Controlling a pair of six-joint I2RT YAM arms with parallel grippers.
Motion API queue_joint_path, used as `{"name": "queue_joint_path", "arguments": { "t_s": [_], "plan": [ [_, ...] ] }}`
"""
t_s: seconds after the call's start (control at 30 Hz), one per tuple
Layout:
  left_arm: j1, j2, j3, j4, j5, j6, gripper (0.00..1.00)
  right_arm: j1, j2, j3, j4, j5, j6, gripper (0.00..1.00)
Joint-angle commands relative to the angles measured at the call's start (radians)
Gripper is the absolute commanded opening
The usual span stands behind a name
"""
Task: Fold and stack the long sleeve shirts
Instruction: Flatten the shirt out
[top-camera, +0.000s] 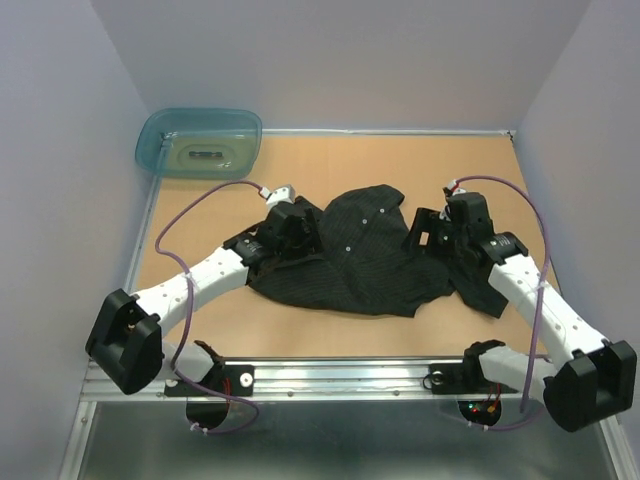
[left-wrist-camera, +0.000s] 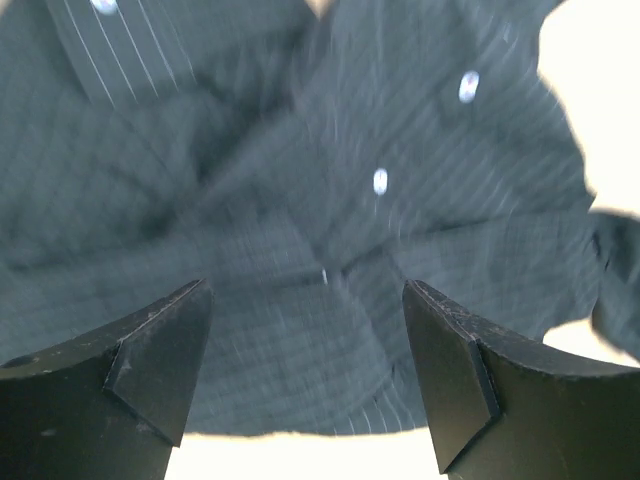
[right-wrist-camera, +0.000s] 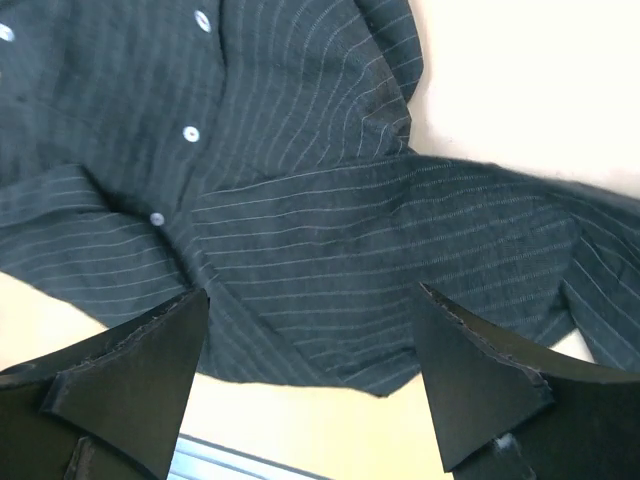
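While both arms are reaching in from the near edge, the holdings are lying as follows.

1. Left gripper (top-camera: 293, 224), black, two-fingered: standing wide open above the shirt's left half and gripping nothing. Its wrist view is showing only cloth under the gap.
2. Right gripper (top-camera: 426, 232), same pattern: also gaping wide and empty, hanging over the right sleeve and hem.
3. Black pinstriped collared button-up cloth shirt (top-camera: 360, 255), with small pale buttons (right-wrist-camera: 190, 132): lying rumpled, button side up, in the middle of the tan wooden table (top-camera: 300, 335), between the two grippers. One sleeve is trailing under the right arm.
4. Translucent teal plastic tub (top-camera: 200, 143): sitting at the far left corner, well apart from the shirt.

Handling note, offered as judgement: the shirt is not yet lying flat, so spreading is probably coming before any fold. Each gripper should be taking a single layer at an outer edge, at a shoulder or sleeve seam, rather than a bunch from the middle. Both should be drawing outward evenly and low over the table, so the button line is settling straight and the sleeves are lying free for folding inward.
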Motion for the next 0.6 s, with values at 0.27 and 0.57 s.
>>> {"name": "queue_joint_path", "arguments": {
  "t_s": [0.27, 0.57],
  "plan": [
    [-0.114, 0.17, 0.117, -0.12, -0.212, -0.244, 0.84, 0.093, 0.169, -0.046, 0.133, 0.04, -0.08, 0.87],
    [-0.172, 0.385, 0.253, -0.212, -0.249, -0.275, 0.78, 0.096, 0.159, -0.101, 0.148, 0.099, -0.095, 0.87]
  ]
}}
